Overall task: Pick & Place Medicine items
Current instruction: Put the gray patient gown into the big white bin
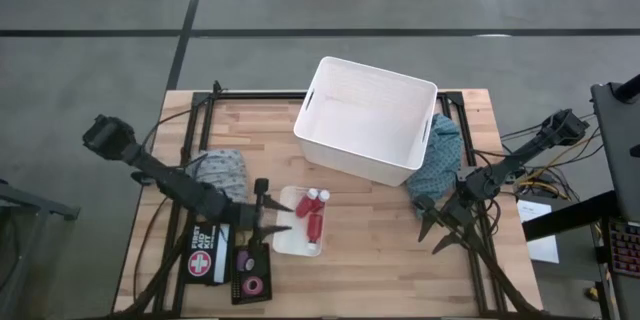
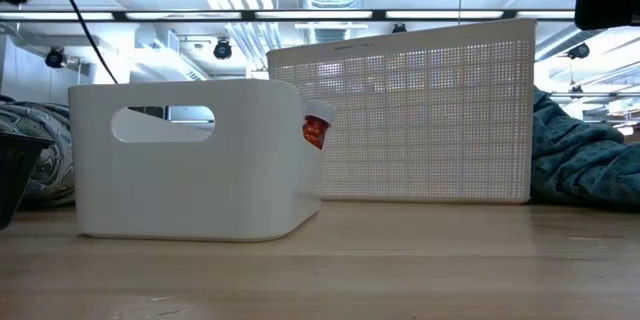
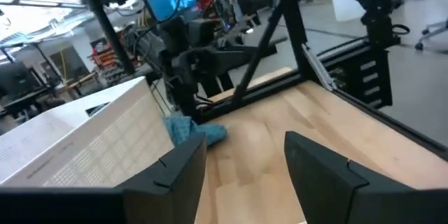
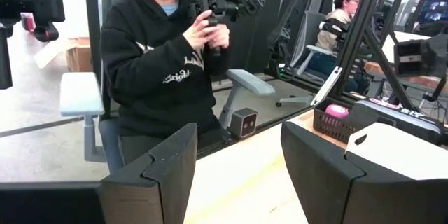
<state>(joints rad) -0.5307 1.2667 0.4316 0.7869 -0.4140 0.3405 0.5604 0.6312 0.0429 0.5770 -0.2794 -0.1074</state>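
High view: small white tray [image 1: 285, 242] at table's [image 1: 370, 240] front-centre holds three red bottles [image 1: 312, 222] w/ white caps. Left gripper [image 1: 266, 222] sits just beside tray's left edge, fingers apart, nothing between them. Pink tape roll [image 1: 253, 284] and a darker one lie in a black bin [image 1: 247, 272] near the left arm. Right gripper [image 1: 440, 230] hangs over table's right side, fingers spread, empty, near a teal cloth [image 1: 440, 160]. Big white basket [image 1: 365, 120] stands at the back. Right wrist view: a seated person [image 4: 161, 63] in dark hoodie beyond the table.
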